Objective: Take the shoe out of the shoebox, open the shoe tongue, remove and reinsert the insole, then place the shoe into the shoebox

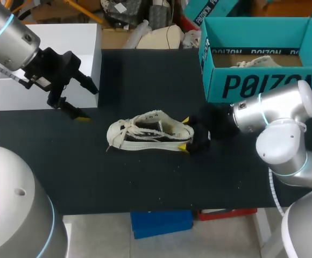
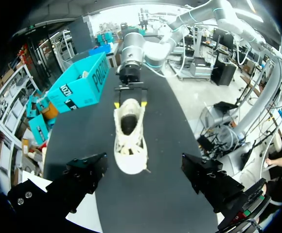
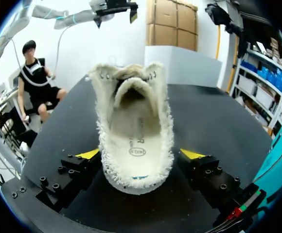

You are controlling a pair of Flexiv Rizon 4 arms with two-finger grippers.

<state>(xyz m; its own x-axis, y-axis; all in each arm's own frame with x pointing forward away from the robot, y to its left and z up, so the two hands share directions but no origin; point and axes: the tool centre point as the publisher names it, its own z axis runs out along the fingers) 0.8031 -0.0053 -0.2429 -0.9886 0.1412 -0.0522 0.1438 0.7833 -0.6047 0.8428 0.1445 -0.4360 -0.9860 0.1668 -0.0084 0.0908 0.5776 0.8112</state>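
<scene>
Since the shoe (image 1: pixel 148 131) is out on the table (image 1: pixel 91 177), shoebox (image 1: pixel 258 59) at two o'clock, my right gripper (image 1: pixel 185 133) is at its heel, pinching or not I cannot tell, so my wide-spread left gripper (image 1: pixel 89 103) at ten o'clock should open the tongue (image 3: pixel 131 90).

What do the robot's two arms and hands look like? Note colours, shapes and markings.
Both the left arm and the right arm are thick, rounded, silver-grey tubes with light-blue rings at the joints. The left hand and the right hand are black, each with two blocky fingers ending in yellow tips; small screw heads dot the finger blocks.
</scene>
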